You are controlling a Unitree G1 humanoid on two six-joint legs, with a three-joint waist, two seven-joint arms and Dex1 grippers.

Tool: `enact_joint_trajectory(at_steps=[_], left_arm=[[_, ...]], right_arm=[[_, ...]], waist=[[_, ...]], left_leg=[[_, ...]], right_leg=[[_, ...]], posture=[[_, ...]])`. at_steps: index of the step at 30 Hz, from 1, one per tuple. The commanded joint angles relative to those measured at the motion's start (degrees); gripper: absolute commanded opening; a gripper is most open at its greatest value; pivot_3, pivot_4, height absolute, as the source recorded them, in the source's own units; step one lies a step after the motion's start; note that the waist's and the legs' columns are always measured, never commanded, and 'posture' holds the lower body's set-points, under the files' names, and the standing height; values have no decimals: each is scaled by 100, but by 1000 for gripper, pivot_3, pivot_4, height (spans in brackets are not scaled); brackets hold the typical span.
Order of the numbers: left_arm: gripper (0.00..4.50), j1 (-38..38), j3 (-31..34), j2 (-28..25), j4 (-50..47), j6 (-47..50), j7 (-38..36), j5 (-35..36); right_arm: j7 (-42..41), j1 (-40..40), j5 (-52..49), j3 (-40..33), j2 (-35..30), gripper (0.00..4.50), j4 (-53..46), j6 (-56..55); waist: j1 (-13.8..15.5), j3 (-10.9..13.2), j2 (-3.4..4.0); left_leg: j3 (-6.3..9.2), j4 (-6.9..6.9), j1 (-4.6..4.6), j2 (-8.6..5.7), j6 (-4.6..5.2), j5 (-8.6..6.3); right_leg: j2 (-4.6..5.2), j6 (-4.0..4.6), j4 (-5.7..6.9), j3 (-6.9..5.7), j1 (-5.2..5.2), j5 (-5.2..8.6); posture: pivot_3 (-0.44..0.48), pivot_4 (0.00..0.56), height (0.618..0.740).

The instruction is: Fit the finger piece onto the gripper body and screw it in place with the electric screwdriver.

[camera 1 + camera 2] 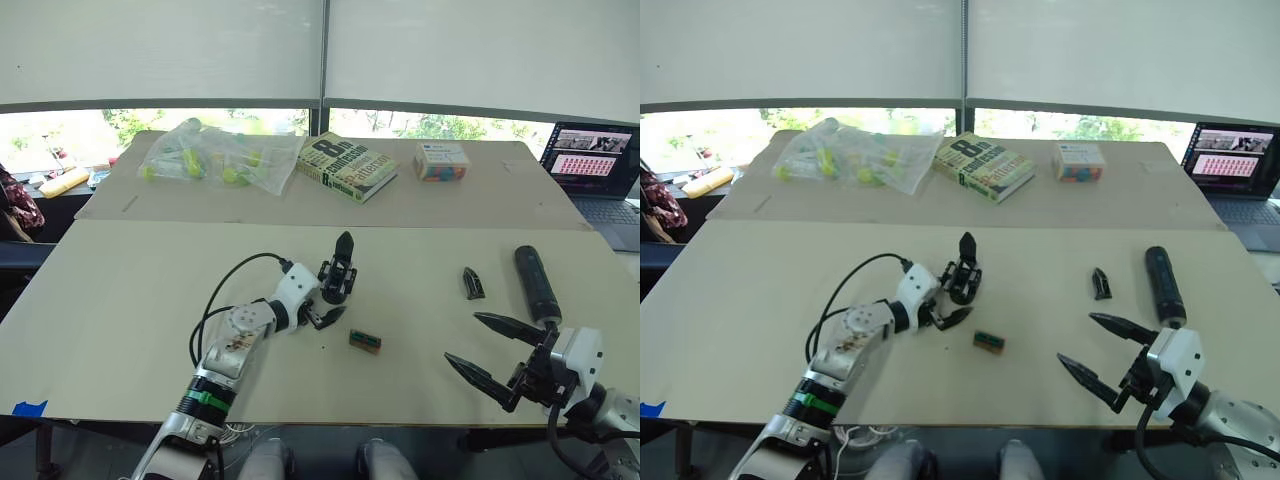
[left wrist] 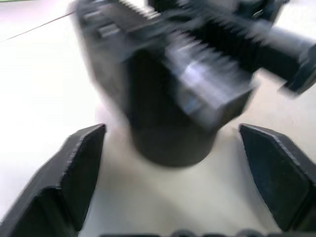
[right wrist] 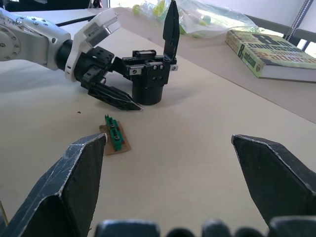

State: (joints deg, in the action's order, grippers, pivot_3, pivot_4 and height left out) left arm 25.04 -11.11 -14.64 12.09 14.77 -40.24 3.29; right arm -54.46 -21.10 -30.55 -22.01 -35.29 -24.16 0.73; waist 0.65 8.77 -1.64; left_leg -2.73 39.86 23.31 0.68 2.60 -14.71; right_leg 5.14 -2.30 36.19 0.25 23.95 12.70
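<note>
Gripper body (image 1: 338, 279) stands upright near the middle of the tabletop (image 1: 120, 300), its pointed finger up, with the left gripper (image 1: 323, 300) reaching around its base, fingers (image 2: 74, 173) spread wide on either side and not closed on it. Just beside them lies a small green-and-brown block (image 1: 364, 341). Well to the right, the finger piece (image 1: 473, 283) lies beside the electric screwdriver (image 1: 536, 283), and the right gripper (image 1: 495, 358) hovers near the screwdriver's end, fingers apart and empty.
</note>
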Motion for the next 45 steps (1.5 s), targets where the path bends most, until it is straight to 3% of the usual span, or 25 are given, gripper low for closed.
enact_joint_trajectory(at_steps=[1,9,19,21,22,25,34,45], left_arm=[[4420,259,155,-192,176,-198,-431,242],[4420,1032,-73,-357,1573,-1179,-1920,374],[4420,2046,-100,12,3610,-2344,-2039,-21],[3902,2094,-79,39,3756,-2430,-2151,-15],[3642,2109,-64,49,3807,-2457,-2178,-15],[2265,2078,-58,52,3832,-2544,-2291,-15],[2271,1987,33,403,3428,-2419,-1605,-46],[2271,1665,-83,616,2768,-1959,-1456,-83]], right_arm=[[-6,45,-87,-186,-39,4500,-83,-123],[-5,114,-85,-146,-55,4500,-80,-72],[22,165,-72,-129,-65,4500,-110,-32],[47,146,-63,-140,-49,4500,-130,-36],[54,137,-61,-143,-45,4500,-138,-38],[71,112,-56,-146,-38,4500,-155,-47],[122,111,-53,-113,-45,4500,-175,-51],[133,93,-46,-89,-31,4500,-186,-60]], waist=[[2,0,0],[23,0,0],[0,1,-2],[1,1,-2],[3,1,-2],[2,1,-2],[54,1,-2],[70,1,-2]], left_leg=[[0,0,0,0,0,0],[-2,2,3,-9,0,0],[-2,3,4,-17,1,0],[-2,3,5,-16,1,0],[-2,3,5,-15,1,0],[-2,3,4,-15,1,0],[-1,5,8,-18,2,0],[-1,7,13,-20,4,0]], right_leg=[[0,0,0,0,0,0],[3,-1,-6,-1,-4,0],[3,-6,-6,0,-4,-1],[2,-7,-6,0,-2,-2],[3,-7,-5,0,-2,-2],[4,-7,-5,0,-3,-2],[9,-12,-6,0,-3,-4],[9,-15,-9,1,0,-6]], posture=[[0,150,740],[0,150,740],[0,150,740],[0,150,740],[0,150,740],[0,150,740],[0,150,740],[0,150,740]])
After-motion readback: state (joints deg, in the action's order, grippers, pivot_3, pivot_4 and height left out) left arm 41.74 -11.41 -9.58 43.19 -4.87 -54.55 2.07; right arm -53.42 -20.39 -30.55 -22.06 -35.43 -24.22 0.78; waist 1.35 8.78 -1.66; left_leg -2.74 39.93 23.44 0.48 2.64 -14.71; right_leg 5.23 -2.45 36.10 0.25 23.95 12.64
